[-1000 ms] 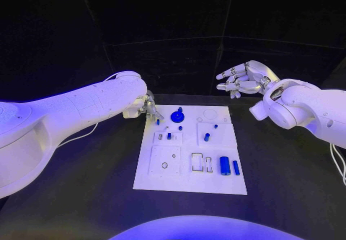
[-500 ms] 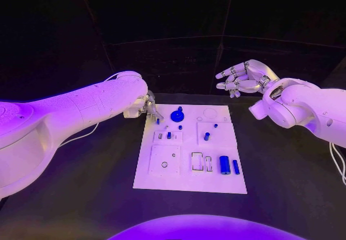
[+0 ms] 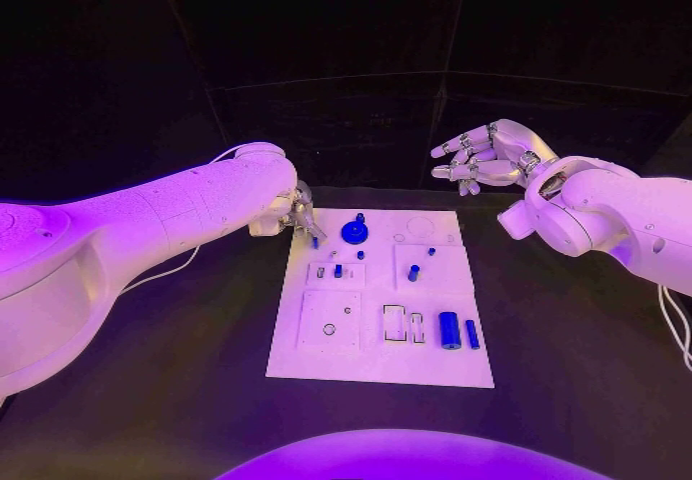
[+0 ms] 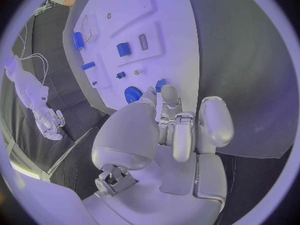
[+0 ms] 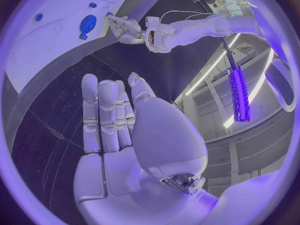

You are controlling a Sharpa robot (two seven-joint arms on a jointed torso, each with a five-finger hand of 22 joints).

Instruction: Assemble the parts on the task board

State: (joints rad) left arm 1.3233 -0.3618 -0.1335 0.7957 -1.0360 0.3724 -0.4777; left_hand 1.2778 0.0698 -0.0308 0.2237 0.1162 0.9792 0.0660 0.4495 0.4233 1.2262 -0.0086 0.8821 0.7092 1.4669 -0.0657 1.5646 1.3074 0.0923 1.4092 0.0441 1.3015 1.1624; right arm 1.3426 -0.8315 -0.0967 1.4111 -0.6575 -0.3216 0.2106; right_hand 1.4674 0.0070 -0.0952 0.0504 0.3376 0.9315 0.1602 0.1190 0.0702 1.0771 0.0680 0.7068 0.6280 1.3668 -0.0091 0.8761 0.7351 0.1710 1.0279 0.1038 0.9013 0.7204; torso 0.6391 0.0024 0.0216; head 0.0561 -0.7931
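The left hand [image 3: 299,218], silver and many-fingered, hovers at the far left corner of the white rectangular task board [image 3: 378,362], fingers curled together around a small blue peg [image 3: 315,241] whose tip shows just below the fingertips in the head view; in the left wrist view a blue piece [image 4: 160,84] sits at the fingertips [image 4: 169,96]. Just beside the left hand, on the board's far edge, lies a round blue toothed gear [image 3: 355,233] with a small blue knob next to it. Nearer the middle of the board stand several short blue pins [image 3: 338,270] and a blue peg [image 3: 413,272] in raised white blocks. Toward the near right lie a blue cylinder [image 3: 449,330] and a slimmer blue bar [image 3: 472,334], side by side. The right hand [image 3: 485,158] hangs raised beyond the board's far right corner, well apart from it, fingers spread and holding nothing. The board rests on the black bench [image 3: 173,380]. No writing can be read on the board.
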